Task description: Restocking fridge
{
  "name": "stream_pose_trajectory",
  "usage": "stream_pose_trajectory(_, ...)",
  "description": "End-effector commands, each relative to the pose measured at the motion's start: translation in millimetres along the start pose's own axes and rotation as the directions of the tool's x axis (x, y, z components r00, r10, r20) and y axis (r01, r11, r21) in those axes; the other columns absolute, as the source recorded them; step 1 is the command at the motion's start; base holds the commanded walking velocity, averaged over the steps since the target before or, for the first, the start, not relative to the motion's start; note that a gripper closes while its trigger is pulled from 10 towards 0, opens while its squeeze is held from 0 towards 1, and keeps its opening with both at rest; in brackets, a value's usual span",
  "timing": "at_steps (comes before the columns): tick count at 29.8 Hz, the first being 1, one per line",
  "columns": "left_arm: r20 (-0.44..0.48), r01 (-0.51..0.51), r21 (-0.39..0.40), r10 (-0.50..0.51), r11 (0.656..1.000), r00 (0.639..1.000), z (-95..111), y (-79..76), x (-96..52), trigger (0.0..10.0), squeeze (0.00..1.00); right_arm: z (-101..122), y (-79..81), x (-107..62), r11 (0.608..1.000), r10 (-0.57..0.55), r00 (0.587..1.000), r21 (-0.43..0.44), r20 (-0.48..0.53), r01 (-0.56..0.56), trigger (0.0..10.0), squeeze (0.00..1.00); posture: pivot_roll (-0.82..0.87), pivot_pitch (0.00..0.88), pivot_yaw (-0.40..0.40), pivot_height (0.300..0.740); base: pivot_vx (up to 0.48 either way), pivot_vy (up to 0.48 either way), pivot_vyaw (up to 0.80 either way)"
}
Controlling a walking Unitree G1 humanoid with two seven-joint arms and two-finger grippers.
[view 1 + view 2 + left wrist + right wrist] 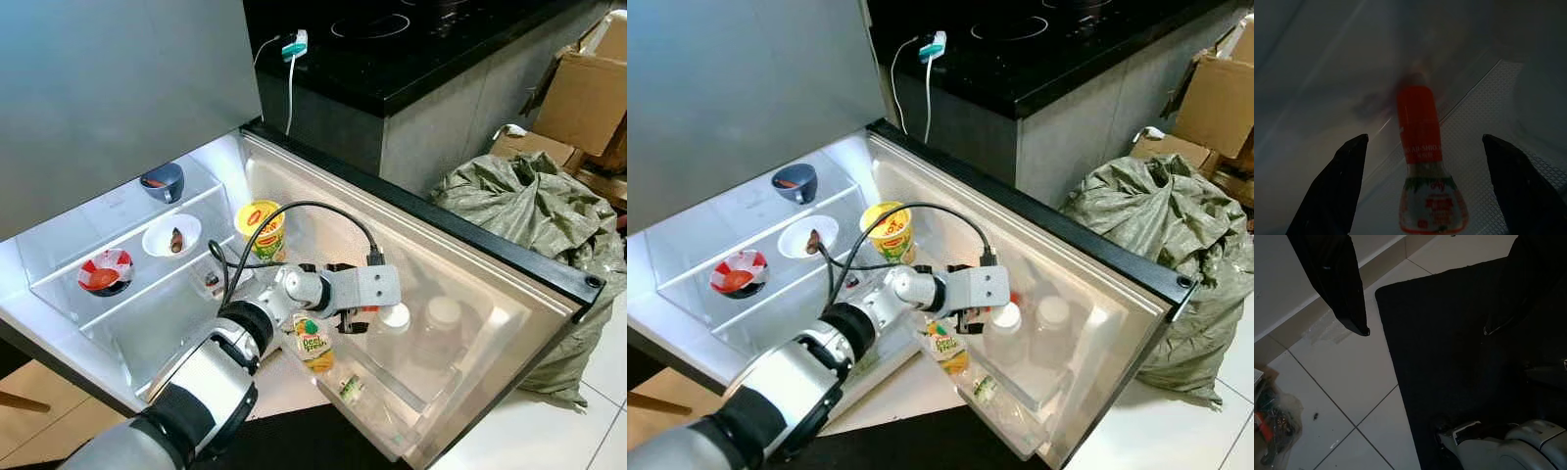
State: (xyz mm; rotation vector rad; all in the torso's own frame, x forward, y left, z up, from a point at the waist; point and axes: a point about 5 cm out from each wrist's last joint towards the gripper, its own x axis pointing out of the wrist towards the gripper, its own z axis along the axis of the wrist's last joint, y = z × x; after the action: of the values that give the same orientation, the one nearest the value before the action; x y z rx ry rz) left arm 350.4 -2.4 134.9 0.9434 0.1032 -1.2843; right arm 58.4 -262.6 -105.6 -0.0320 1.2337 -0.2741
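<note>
A small red-capped bottle (1422, 161) stands in the lower shelf of the open fridge door (509, 323), and the left wrist view shows it plainly: red cap and neck, a red-and-white label, the clear textured shelf wall just beside it. The left gripper (1425, 191) hangs spread wide around it, one black finger on each side, neither finger touching the bottle, so nothing is grasped. From the head views the bottle is mostly hidden behind the silver wrist; those views give instead its neighbours: a yellow-labelled juice bottle (313, 343) on the near side of the wrist, and two pale white-capped bottles (441, 328) further along the same shelf. A yellow cup of noodles (261, 228) sits at the inner end of the door, well apart from the gripper. On the glass shelves inside the fridge are a blue bowl (163, 180), a white bowl (171, 236) and a red-and-white bowl (104, 271). A green sack (549, 225) lies on the floor beyond the door's outer edge. The right wrist view shows the right gripper (1425, 298) with fingers apart and empty, above a black mat (1459, 362) and pale floor tiles (1342, 396).
</note>
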Motion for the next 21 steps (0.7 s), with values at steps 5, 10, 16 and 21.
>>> stream_pose_trajectory(5,-0.057,0.045,0.024,-0.043,0.999,0.997,-5,-9.7,5.2,10.0,0.0,-9,6.0,-1.0,1.0,0.011,1.0,0.023,-0.019,-0.01,10.0,0.0,-0.27,0.17,0.143,0.74,0.0,0.0,0.0)
stream_pose_trajectory(10,-0.086,0.059,0.029,-0.056,0.998,0.995,-8,-12.9,6.6,10.0,0.0,-10,6.1,-1.2,1.0,0.009,1.0,0.027,-0.019,-0.008,10.0,0.0,-0.28,0.172,0.146,0.74,0.0,0.0,0.0)
stream_pose_trajectory(16,-0.111,0.074,0.023,-0.071,0.997,0.991,-11,-15.5,7.0,10.0,0.0,-11,6.3,-1.3,1.0,0.009,1.0,0.029,-0.019,-0.008,10.0,0.0,-0.28,0.172,0.148,0.74,0.0,0.0,0.0)
stream_pose_trajectory(21,-0.127,0.071,-0.014,-0.072,0.997,0.989,-16,-16.2,6.0,3.5,0.0,-10,6.5,-1.2,0.999,0.008,1.0,0.031,-0.016,-0.008,10.0,0.0,-0.28,0.171,0.149,0.74,0.0,0.0,0.0)
